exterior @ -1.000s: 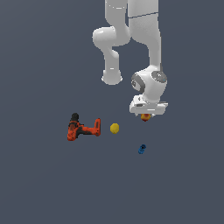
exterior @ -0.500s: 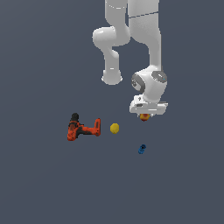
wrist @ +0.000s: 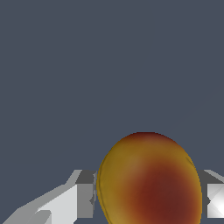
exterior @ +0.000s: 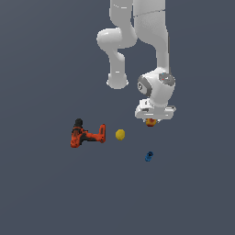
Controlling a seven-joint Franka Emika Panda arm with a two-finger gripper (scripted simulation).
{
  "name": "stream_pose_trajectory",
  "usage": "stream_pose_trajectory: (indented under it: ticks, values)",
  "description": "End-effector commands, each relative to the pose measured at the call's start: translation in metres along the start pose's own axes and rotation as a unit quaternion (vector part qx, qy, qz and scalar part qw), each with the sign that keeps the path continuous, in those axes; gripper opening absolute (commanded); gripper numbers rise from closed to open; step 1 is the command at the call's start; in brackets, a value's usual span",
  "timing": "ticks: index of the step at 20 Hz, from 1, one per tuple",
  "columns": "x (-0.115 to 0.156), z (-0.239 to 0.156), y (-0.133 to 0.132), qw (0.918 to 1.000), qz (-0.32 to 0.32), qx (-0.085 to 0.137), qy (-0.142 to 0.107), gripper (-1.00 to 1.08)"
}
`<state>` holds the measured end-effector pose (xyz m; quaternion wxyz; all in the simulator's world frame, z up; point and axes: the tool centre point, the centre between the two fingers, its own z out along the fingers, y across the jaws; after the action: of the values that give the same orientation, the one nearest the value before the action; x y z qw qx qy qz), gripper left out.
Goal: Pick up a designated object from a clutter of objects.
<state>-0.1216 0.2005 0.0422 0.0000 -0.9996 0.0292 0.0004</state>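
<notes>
The red-orange ball with yellow patches (exterior: 150, 122) sits just under my hand in the exterior view, mostly hidden by it. In the wrist view the ball (wrist: 148, 179) fills the space between my fingers (wrist: 76, 199), which press on both its sides. My gripper (exterior: 151, 120) is shut on it and holds it above the floor. The red-orange and black power drill (exterior: 85, 134) lies toward the exterior view's left. The plain yellow ball (exterior: 120, 134) rests beside the drill. The small blue object (exterior: 148, 156) lies below my gripper.
The floor is a plain dark grey surface (exterior: 193, 193). The white arm (exterior: 147, 41) rises from the gripper toward the top of the exterior view.
My gripper with the red-orange ball has risen slightly. The drill, the yellow ball and the blue object have not moved.
</notes>
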Motion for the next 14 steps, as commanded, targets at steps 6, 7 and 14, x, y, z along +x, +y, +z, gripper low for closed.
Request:
stream_pose_trajectory:
  ticks: [6,7,14]
  values:
    - [0.014,-0.031,0.019,1.0000,0.000,0.000,0.001,-1.00]
    - [0.017,-0.037,0.023,1.0000,0.000,0.000,0.001,-1.00]
    - [0.041,-0.090,0.056,1.0000,0.000,0.001,0.000,-1.00]
